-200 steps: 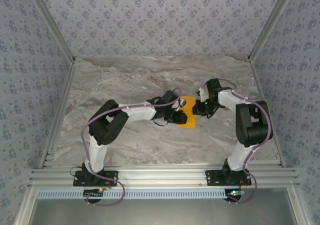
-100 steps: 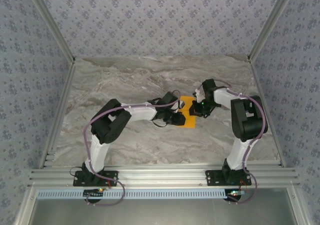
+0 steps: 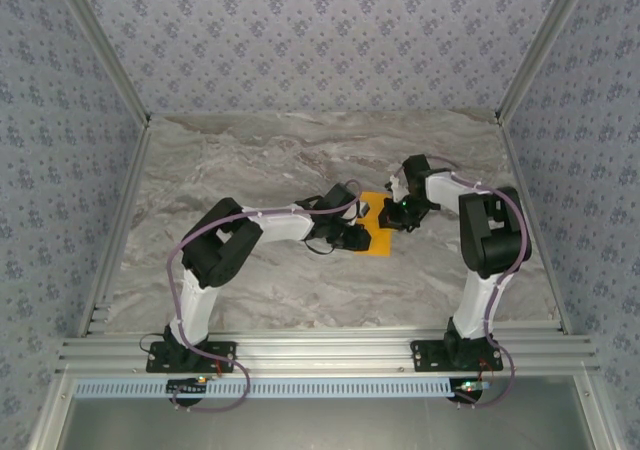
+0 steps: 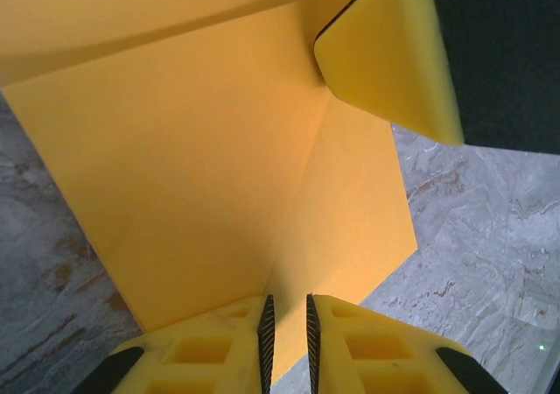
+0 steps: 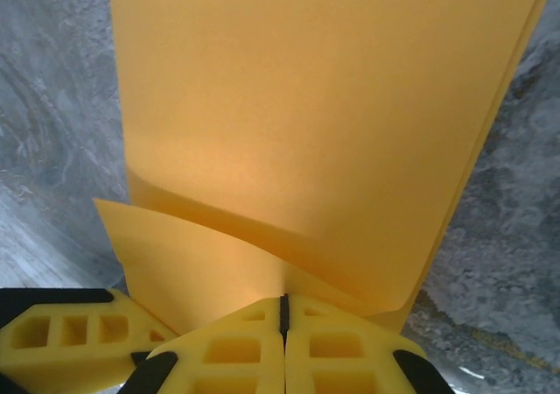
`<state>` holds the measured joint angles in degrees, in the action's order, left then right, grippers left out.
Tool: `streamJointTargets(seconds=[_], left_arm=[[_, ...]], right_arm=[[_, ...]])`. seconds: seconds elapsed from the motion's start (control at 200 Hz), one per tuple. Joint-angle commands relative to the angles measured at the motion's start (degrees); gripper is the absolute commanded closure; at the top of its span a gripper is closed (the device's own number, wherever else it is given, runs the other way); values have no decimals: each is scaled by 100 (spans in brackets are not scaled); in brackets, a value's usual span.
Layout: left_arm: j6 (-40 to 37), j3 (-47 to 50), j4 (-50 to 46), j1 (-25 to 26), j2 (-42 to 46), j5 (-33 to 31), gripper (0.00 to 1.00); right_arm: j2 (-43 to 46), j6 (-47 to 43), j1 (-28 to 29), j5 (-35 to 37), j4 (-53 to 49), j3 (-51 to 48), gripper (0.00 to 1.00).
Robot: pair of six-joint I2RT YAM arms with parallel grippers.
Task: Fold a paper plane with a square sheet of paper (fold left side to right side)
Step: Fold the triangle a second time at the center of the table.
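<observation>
Top external shows one square sheet of paper (image 3: 378, 242), nipped tight by one claw: the right claw (image 5: 283, 299).

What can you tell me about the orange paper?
The orange paper is a thin, plain, bright sheet, smooth and a bit shiny. It is partly folded: the left wrist view shows a sharp crease between two flat panels, and the right wrist view shows one layer curling under another. It sits near the middle of the marble table, between the two arms. The left fingers are part open over it at the crease, and the right fingers pinch an edge.
</observation>
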<state>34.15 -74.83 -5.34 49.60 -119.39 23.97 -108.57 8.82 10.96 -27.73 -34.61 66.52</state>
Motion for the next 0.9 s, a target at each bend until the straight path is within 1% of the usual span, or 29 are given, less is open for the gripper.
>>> streamJointTargets(seconds=[0.0,0.105,0.61,0.675,0.769,0.814,0.824,0.894], left_arm=[[34,194,-198,-25,-225,-208,81],[101,286,-131,-56,-225,-193,82],[248,573,233,-108,-125,-53,82],[247,625,382,-109,-40,38,81],[212,645,603,-117,206,266,75],[204,660,696,-127,379,362,73],[203,666,733,-135,416,387,73],[193,763,912,-189,769,484,68]], right_arm=[[-207,-152,-25,301,-364,133,93],[-225,-187,-74,470,-456,347,93],[-238,-363,-386,864,-698,525,93],[-103,-387,-410,792,-658,507,93],[346,-335,-477,647,-393,310,91],[579,-267,-547,518,-235,230,89],[635,-249,-563,484,-199,78,88],[990,-96,-701,29,161,-260,81]])
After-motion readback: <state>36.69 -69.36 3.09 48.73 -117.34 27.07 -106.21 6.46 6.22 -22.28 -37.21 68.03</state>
